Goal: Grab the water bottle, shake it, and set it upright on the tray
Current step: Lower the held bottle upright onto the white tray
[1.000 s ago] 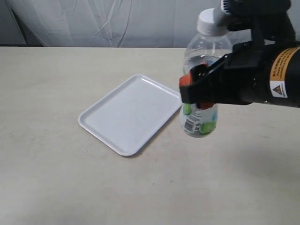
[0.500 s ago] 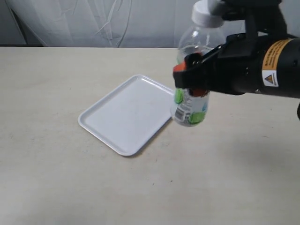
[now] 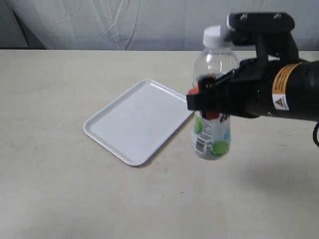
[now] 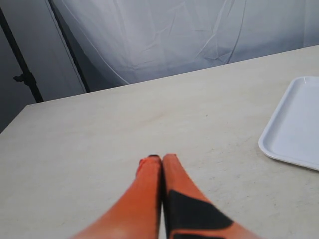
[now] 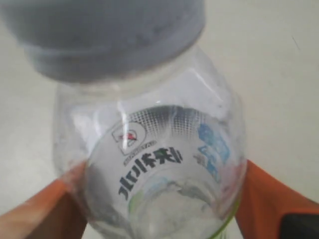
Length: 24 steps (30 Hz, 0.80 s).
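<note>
My right gripper (image 3: 208, 102) clamps the small clear plastic water bottle (image 3: 213, 133), upright just beside the flat white rectangular tray (image 3: 133, 119) on the beige desk (image 3: 50, 189). My arm reaches in at a downward slant. My left gripper (image 4: 162, 164) is pressed closed.

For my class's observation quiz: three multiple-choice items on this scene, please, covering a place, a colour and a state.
1. Relative to the tray, the water bottle in the exterior view is: A. on it B. right of it C. left of it
2. The bottle's cap is: A. white B. red C. blue
3. The left gripper is: A. open wide B. shut on the bottle C. shut, empty
Answers: 1 B: it shows past the tray's right rim. 2 A: the cap shows white. 3 C: it is closed on nothing.
</note>
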Motion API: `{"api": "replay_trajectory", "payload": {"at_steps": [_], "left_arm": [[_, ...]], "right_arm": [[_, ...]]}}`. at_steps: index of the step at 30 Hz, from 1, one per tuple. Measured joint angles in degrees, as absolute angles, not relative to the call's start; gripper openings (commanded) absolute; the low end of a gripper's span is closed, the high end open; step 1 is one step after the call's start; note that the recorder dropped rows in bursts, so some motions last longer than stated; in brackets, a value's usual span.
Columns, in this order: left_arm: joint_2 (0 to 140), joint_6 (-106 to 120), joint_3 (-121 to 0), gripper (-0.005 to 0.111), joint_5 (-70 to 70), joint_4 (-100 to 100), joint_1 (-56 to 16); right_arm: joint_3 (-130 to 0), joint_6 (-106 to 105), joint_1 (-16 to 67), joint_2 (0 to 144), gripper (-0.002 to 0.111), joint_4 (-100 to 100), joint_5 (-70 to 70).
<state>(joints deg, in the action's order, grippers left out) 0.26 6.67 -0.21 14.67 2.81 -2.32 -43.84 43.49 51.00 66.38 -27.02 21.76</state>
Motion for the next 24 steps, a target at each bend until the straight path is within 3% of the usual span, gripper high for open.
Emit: {"api": "replay_trajectory", "payload": {"at_steps": [14, 24], "left_arm": [[0.3, 6.7, -0.2, 0.000, 14.7, 2.8, -2.3], [0.3, 6.7, -0.2, 0.000, 14.7, 2.8, -2.3]], "right_arm": [[-45.4, 39.3, 48.6, 79.5, -0.001, -29.8, -3.1], [-45.4, 38.3, 40.8, 92.7, -0.001, -29.6, -24.6]]}}
